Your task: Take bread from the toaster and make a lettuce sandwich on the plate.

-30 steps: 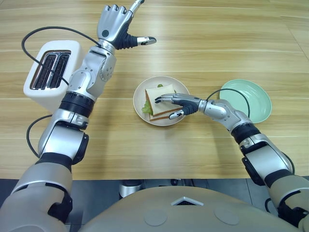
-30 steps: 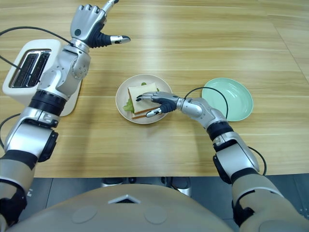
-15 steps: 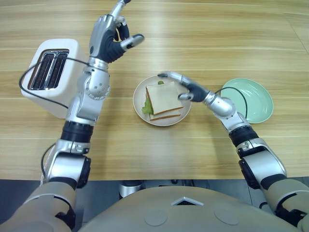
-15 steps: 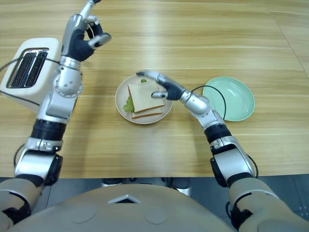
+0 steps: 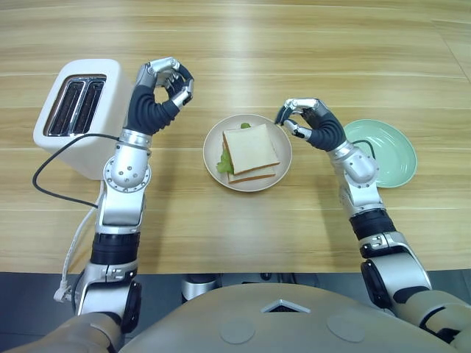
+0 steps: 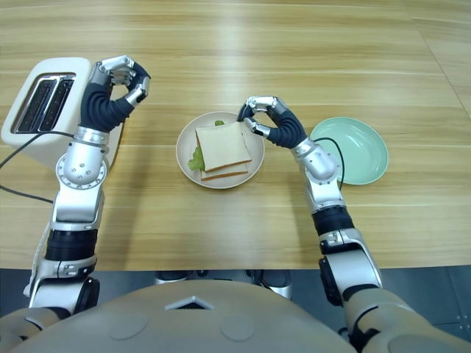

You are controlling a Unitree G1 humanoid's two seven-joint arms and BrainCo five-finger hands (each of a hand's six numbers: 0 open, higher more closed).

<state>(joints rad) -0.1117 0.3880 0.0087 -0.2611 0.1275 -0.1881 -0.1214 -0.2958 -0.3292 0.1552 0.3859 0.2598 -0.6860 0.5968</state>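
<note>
We saw sandwich (image 5: 250, 149) on plate (image 5: 210, 144) lying just left of right hand (image 5: 314, 123), nearer than left hand (image 5: 159, 94) by toaster (image 5: 73, 110); both hands curled, holding nothing.

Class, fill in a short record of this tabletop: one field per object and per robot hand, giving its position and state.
Toaster: white, on the table at the robot's left; no bread sticking out of the slots.
Plate: beige, centre, holds the sandwich.
Sandwich: two stacked bread slices, lettuce peeking out on its left.
Green dish: right of the plate, apart from it.
Left hand: beside the toaster, fingers curled, holding nothing.
Right hand: between plate and green dish, fingers curled, holding nothing.
</note>
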